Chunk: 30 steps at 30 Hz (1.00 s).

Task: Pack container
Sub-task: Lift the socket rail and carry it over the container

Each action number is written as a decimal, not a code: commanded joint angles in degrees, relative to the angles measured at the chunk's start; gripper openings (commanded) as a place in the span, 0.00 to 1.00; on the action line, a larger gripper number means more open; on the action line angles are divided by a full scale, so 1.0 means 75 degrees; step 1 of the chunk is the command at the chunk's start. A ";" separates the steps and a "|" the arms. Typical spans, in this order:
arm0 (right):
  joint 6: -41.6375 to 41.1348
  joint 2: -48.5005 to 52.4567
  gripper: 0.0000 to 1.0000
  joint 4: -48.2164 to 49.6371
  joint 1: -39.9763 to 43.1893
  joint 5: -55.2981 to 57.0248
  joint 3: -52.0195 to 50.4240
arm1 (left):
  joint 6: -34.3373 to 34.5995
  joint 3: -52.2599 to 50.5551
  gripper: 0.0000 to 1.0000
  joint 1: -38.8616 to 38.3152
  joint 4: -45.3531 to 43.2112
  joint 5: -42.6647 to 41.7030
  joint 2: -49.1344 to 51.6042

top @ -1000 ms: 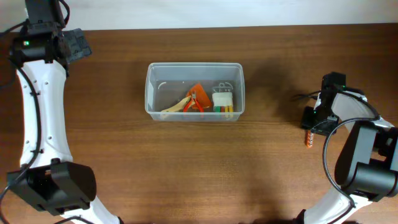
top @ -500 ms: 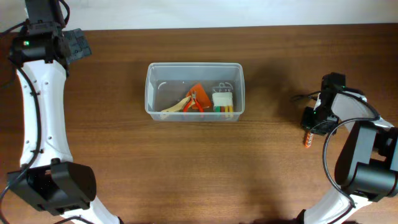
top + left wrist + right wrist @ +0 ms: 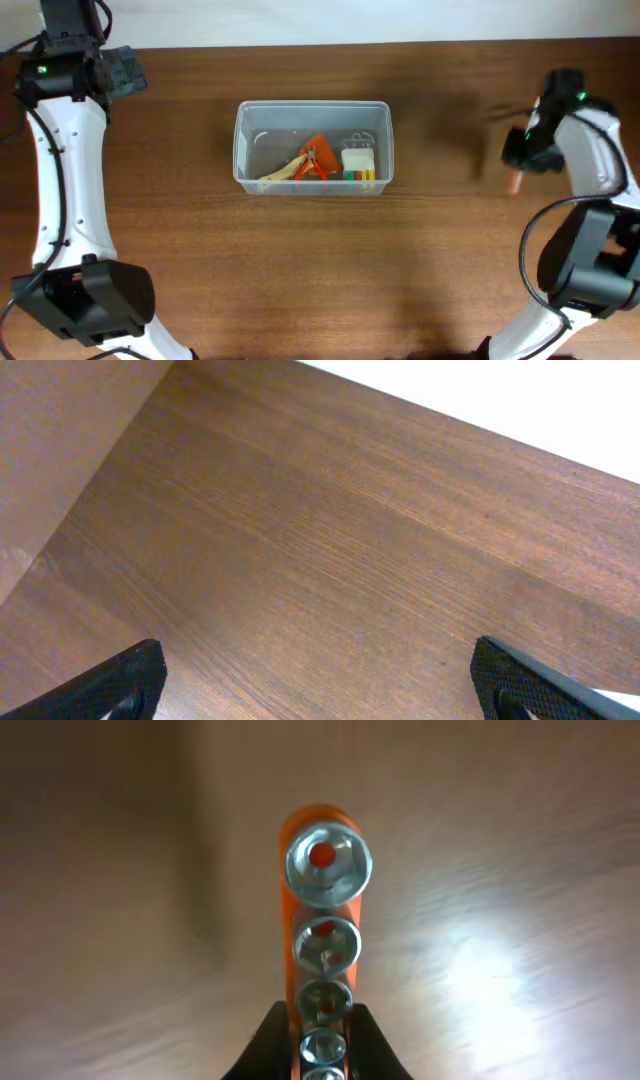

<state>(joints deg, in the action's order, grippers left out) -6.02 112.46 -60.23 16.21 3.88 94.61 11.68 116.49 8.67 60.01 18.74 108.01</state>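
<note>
Container [image 3: 312, 103] lies left of my loaded right gripper [image 3: 520, 168].
Overhead: my right jaws are clamped on an orange socket rail [image 3: 514, 183], well apart from the container, which sits between my arms. My left gripper [image 3: 118, 72], spread wide and empty, is off beyond the container's far-left corner. Left wrist: bare table [image 3: 330, 530] only, no container. Right wrist: the rail's long axis runs straight out from my jaws.

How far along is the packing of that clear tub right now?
Partly done. The container already holds an orange tool, a pale stick-like piece and a small packet of coloured pieces. In hand: the right gripper is shut on an orange socket rail, out to the container's right. Left: carry that rail over and drop it in. The left gripper is open, holding nothing.
</note>
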 commanded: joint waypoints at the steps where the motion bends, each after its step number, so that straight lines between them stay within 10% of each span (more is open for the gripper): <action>1: 0.0038 -0.0061 0.12 -0.0326 -0.0067 -0.0321 0.1218 | 0.0093 0.0052 0.99 0.0017 -0.0012 0.0073 -0.0067; 10: 0.1049 -0.0061 0.11 -0.1166 -0.1690 -0.0839 0.3570 | 0.0093 0.0052 0.99 0.0017 -0.0012 0.0073 -0.0067; 30: 0.3972 0.0251 0.11 -0.1093 -0.5960 -0.0839 0.3739 | 0.0093 0.0052 0.99 0.0017 -0.0012 0.0073 -0.0067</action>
<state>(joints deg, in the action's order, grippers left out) 21.19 112.57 -68.75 -28.29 -2.31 121.51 11.68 116.49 8.67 60.01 18.74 108.01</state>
